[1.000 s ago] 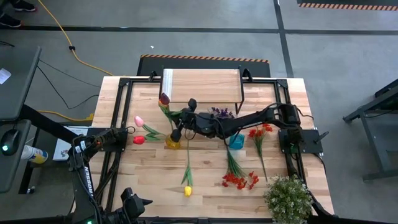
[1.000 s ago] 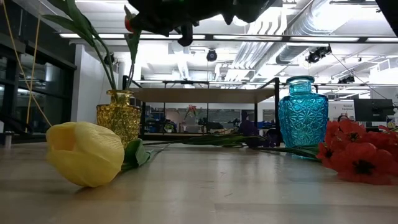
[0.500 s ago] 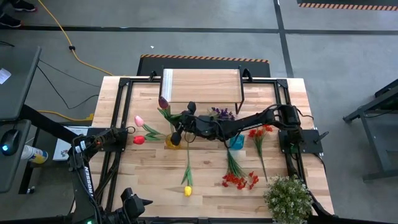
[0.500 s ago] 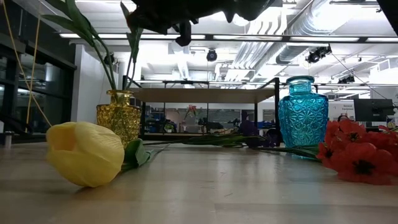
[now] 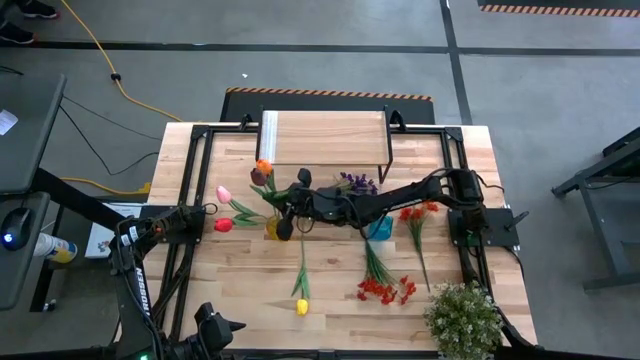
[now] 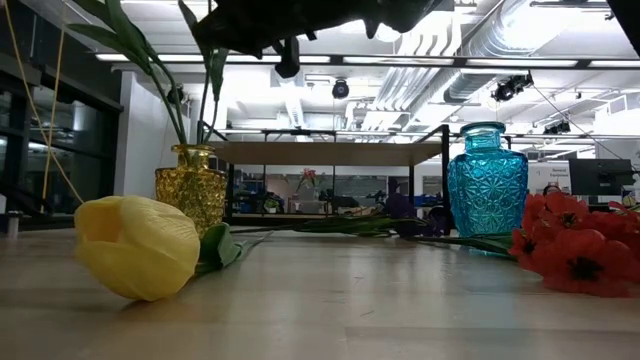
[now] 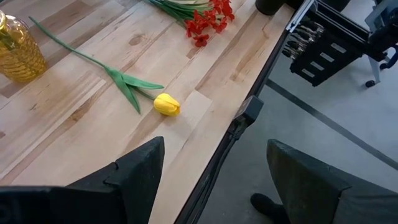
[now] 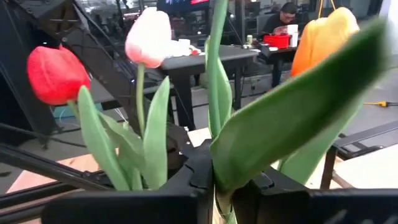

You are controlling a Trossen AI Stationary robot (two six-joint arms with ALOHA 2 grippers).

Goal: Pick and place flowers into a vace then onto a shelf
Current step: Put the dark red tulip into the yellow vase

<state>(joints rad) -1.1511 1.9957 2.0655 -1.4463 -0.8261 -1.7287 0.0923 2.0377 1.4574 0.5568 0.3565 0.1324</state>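
A yellow glass vase [image 5: 276, 231] [image 6: 190, 185] stands mid-table with pink [image 5: 223, 194] [image 8: 149, 34] and red [image 5: 223, 225] [image 8: 56, 74] tulips leaning out of it. My right gripper [image 5: 284, 214] [image 8: 217, 186] reaches in from the right, just above the vase mouth, shut on a green tulip stem. An orange bloom [image 5: 264, 166] [image 8: 323, 37] and a dark bloom [image 5: 257, 178] sit just beyond it. A yellow tulip [image 5: 301, 306] [image 6: 140, 245] [image 7: 166, 104] lies flat on the table. The shelf [image 5: 325, 138] [image 6: 330, 152] stands at the far edge. My left gripper [image 7: 216, 144] is open, parked at the near-left corner. My right gripper pinches one green tulip stem [image 8: 219, 163] between its two fingers, beside a broad leaf [image 8: 292, 106]. It comes from the table's right, fingers across the stem. The stem [image 6: 208, 100] runs down from the gripper into the yellow vase's mouth, tilted. Which bloom it carries I cannot tell.
A blue glass vase [image 5: 380, 228] [image 6: 486, 192] stands right of the yellow one, under my right arm. Purple sprays [image 5: 355, 183] lie by the shelf; red sprays [image 5: 385, 288] [image 7: 208, 22] and red flowers [image 5: 415, 212] lie to the right. A bushy potted plant [image 5: 463, 318] fills the near-right corner.
My right gripper has shifted a little toward the table's near-left, staying shut on the stem. The dark bloom has moved toward the near edge, closer to the vase, and an orange bloom now shows beside it in the high view.
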